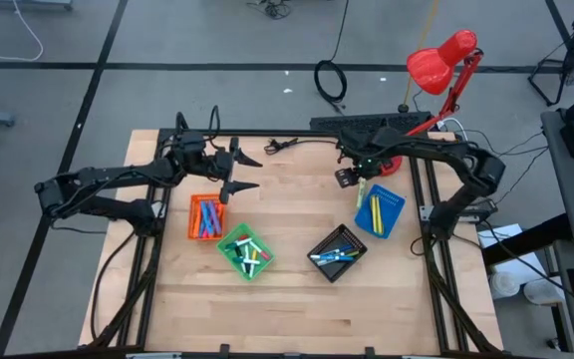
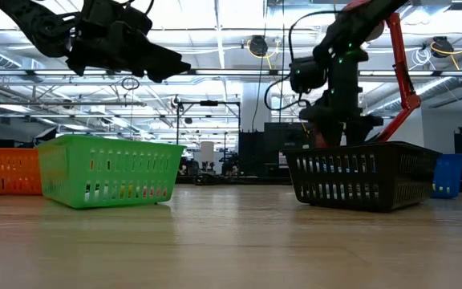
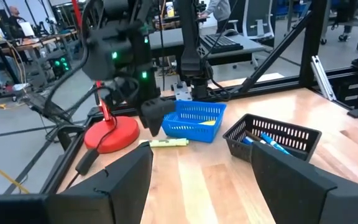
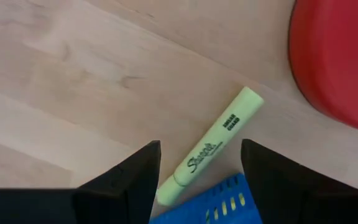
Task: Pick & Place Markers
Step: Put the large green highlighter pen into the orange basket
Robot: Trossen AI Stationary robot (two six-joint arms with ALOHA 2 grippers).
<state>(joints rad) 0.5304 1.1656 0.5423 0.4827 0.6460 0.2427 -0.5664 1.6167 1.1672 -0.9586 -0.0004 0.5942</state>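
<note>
1. A yellow-green marker (image 4: 212,149) lies flat on the wooden table (image 1: 297,299), a slim pale barrel with black lettering along its side and a blunt cap end.
2. One end of it rests right against the blue tray (image 1: 380,211), on the tray's side nearer the lamp's red base (image 4: 337,56); the rest angles away toward that base without reaching it.
3. The right gripper (image 4: 199,165) hangs directly above the marker, fingers spread apart on either side of it and gripping nothing.
4. The blue tray holds more yellow-green markers; beside it stand the black tray (image 1: 337,253), the green tray (image 1: 246,251) and the orange tray (image 1: 205,216), each with markers inside.
5. The left gripper (image 1: 247,172) hovers over the table next to the orange tray, fingers wide and empty.
</note>
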